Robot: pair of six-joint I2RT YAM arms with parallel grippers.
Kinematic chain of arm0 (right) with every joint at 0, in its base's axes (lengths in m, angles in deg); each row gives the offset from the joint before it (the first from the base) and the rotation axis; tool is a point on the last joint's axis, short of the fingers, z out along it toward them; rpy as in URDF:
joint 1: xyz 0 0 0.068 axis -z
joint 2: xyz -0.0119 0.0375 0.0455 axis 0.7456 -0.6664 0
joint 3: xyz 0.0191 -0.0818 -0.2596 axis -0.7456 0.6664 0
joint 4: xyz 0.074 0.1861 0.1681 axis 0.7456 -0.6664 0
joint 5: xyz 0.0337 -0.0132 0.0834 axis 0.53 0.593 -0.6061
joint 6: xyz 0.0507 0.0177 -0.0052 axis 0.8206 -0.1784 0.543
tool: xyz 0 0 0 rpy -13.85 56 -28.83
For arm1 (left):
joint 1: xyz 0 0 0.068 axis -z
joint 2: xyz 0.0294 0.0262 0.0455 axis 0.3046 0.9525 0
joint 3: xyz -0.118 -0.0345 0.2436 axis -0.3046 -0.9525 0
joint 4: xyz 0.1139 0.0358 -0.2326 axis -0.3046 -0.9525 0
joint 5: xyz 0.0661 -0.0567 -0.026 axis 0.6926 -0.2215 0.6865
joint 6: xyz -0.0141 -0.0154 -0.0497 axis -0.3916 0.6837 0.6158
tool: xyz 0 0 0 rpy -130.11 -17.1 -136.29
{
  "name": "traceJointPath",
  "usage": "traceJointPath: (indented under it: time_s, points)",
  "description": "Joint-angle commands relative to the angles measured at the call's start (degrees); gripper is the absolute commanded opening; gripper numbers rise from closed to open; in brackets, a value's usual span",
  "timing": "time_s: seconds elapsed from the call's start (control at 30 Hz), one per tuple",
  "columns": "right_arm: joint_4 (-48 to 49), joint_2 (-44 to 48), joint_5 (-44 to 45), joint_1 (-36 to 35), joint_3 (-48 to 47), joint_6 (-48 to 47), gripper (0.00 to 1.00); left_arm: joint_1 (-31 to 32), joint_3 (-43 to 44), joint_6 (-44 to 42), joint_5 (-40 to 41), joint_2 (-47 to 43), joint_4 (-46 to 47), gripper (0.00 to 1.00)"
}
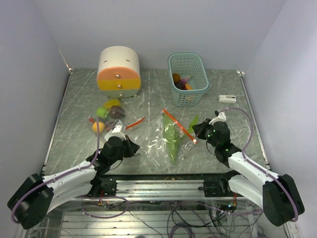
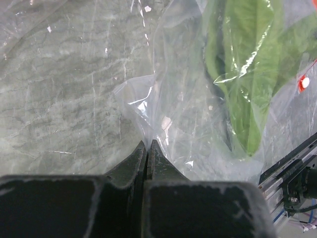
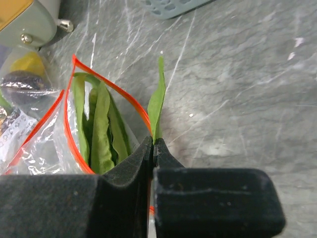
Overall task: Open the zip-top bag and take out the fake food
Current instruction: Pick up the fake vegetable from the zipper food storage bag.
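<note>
Robot lab cell: white enclosure walls (image 1: pixel 173 29), loose cables (image 1: pixel 181 220), aluminium rail (image 1: pixel 163 186).

tiny white item (image 1: pixel 227 98) unidentifiable, fake food (image 1: pixel 177 77) half hidden in basket (image 1: pixel 188 97)

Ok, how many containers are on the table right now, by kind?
Zip-top bags: 2, the leaf bag and the fruit bag
Basket: 1
Drawer box: 1
Total: 4
</note>
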Motion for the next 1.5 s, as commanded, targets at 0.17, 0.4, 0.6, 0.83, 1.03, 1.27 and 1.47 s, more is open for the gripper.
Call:
traceJointPath:
  time_s: [0.17, 0.4, 0.6, 0.83, 1.03, 1.27, 1.47]
  points:
    - [-8.36, 6.06, 3.46, 2.13, -4.04, -4.97, 0.0, -0.25, -2.1, -0.79, 2.21, -3.95, -3.4, 0.07]
    - [-5.11, 1.81, -3.56, 0.74, -5.58, -9.83, 0.19, -0.26, -1.23, -0.47, -0.29, 0.18, 1.02, 0.07]
    - [-3.38, -3.34, -4.86, -1.53, -6.84, -10.38, 0.28, -0.29, -1.71, 0.27, -1.2, 4.05, 5.24, 0.07]
    - [-0.48, -12.15, -6.46, -1.56, -7.57, -8.91, 0.45, -0.34, -1.56, 0.2, -1.55, 4.03, 4.83, 0.07]
    - [0.78, -13.63, -4.98, -1.65, -7.58, -8.01, 0.45, -0.25, -1.39, -0.1, -1.04, 1.67, 2.11, 0.07]
    - [1.13, -16.67, -4.76, -1.65, -7.66, -8.55, 0.4, -0.3, -1.15, -0.35, -1.23, 1.77, 2.06, 0.07]
    - [3.08, -20.37, -6.23, -1.62, -7.64, -8.59, 0.4, -0.29, -0.72, -0.68, -1.94, 2.95, 2.61, 0.07]
